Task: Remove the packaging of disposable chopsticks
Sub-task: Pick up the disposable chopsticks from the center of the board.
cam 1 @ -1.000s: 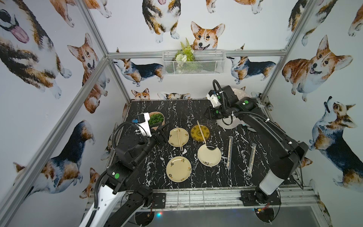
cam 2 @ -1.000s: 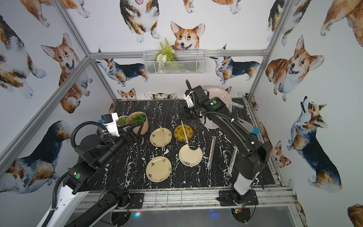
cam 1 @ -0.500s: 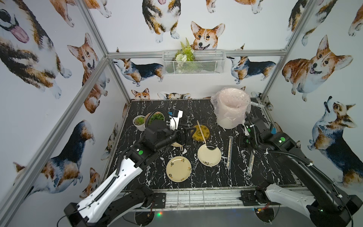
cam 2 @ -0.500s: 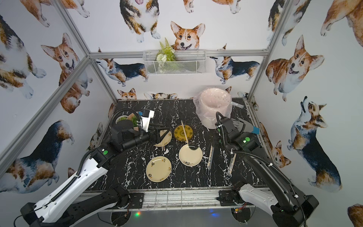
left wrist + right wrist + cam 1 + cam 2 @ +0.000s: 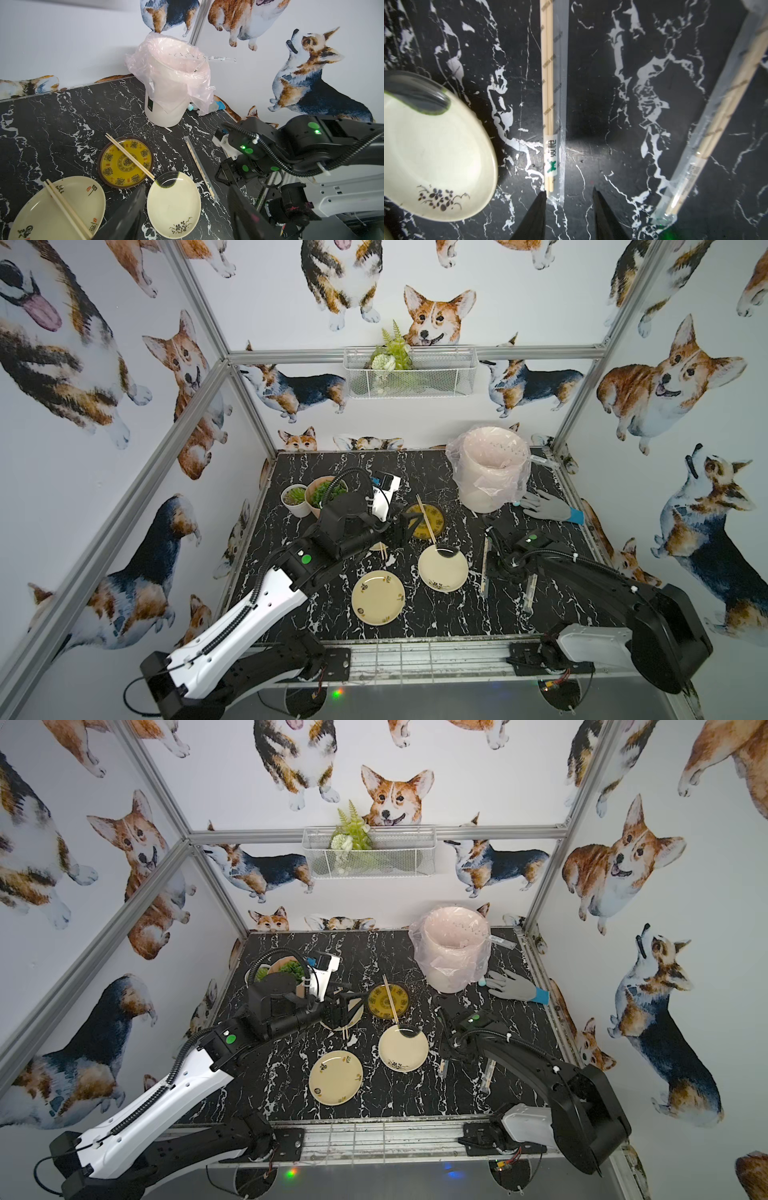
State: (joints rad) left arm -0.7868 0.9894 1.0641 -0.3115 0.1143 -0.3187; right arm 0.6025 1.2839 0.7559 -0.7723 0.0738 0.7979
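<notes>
The right gripper (image 5: 569, 190) is holding its black tapered jaws apart above the end of a glossy clear plastic sleeve (image 5: 560, 99) lying flat on the veined black marble tabletop (image 5: 623, 62), slim pale wooden chopsticks (image 5: 547, 83) inside; the left gripper (image 5: 187, 187) is hanging empty, jaws apart.
</notes>
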